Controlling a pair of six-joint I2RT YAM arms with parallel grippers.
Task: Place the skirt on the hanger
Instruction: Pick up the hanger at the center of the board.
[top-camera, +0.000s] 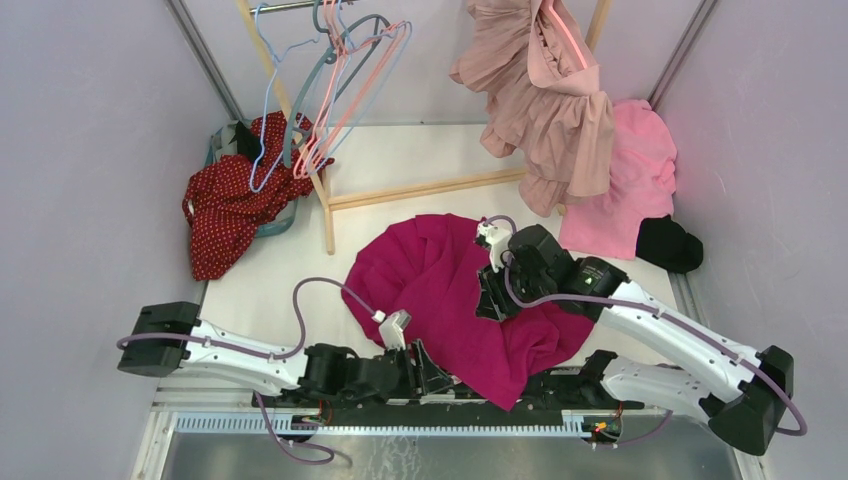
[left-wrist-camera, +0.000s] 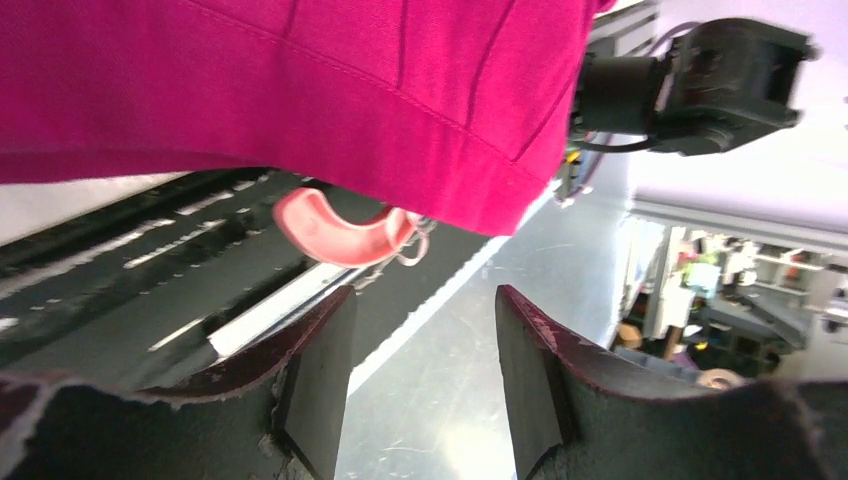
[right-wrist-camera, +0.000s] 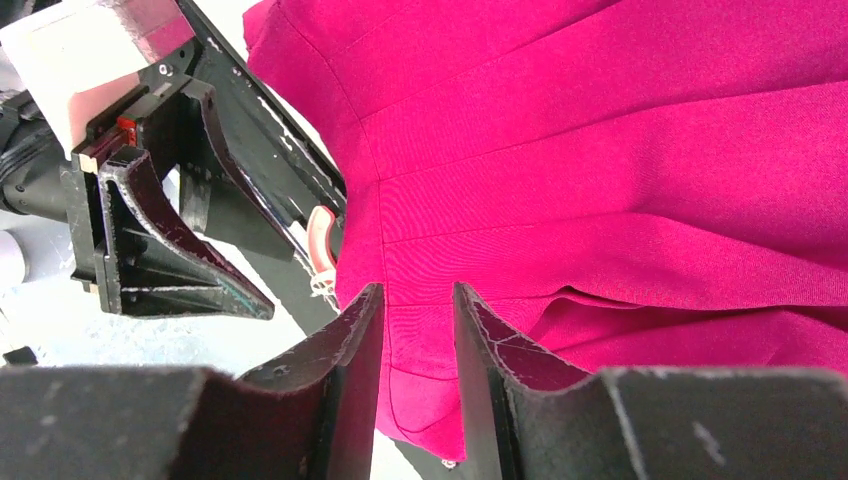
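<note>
The magenta skirt (top-camera: 450, 290) lies bunched in the middle of the table, its front hem hanging over the near edge. It fills the right wrist view (right-wrist-camera: 600, 150) and the top of the left wrist view (left-wrist-camera: 300, 90). A pink hanger's end (left-wrist-camera: 340, 232) pokes out under the hem, and also shows in the right wrist view (right-wrist-camera: 320, 232); the rest of the hanger is hidden. My right gripper (top-camera: 490, 300) (right-wrist-camera: 418, 290) hovers above the skirt's right part, jaws part open with nothing between them. My left gripper (top-camera: 435, 372) (left-wrist-camera: 425, 295) is open and empty, low at the front rail under the hem.
A wooden rack (top-camera: 420, 190) at the back carries several wire hangers (top-camera: 335, 70) and a dusty-pink dress (top-camera: 540, 100). A red dotted garment (top-camera: 235, 200) lies back left. A pink garment (top-camera: 630, 185) and a black item (top-camera: 668, 243) lie back right. The metal front rail (top-camera: 400, 425) runs along the near edge.
</note>
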